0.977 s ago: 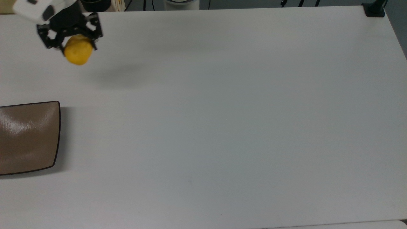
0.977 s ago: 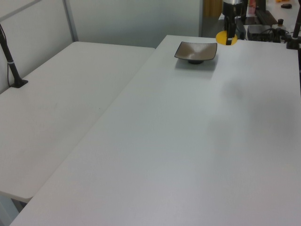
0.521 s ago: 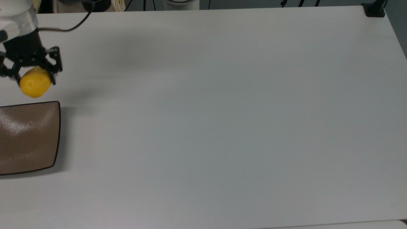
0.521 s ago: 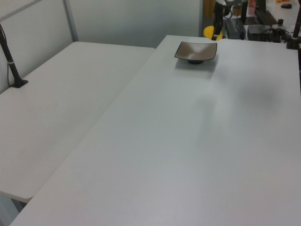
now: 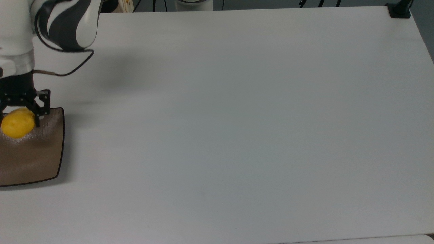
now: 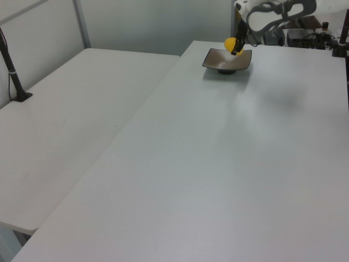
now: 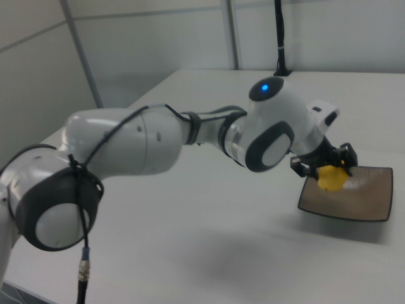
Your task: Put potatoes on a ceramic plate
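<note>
Your white table (image 5: 237, 118) sits by grey walls; the gripper (image 5: 21, 117), clamping the potato (image 5: 17, 123), has moved over the ceramic plate (image 5: 37, 156).

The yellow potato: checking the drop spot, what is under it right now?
Under the small yellow oval potato, held in the tool, is the glossy tan-brown squarish ceramic plate, near its edge. The patch directly beneath is covered.

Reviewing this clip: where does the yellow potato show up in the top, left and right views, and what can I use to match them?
Top view: the potato sits at the far left edge, over the plate's upper part.
Left view: top centre-right, above the plate's far side.
Right view: far right, mid-height, over the plate's far-left part.
Shared landmark: the tan-brown plate under it, with the gripper shut on the potato.
</note>
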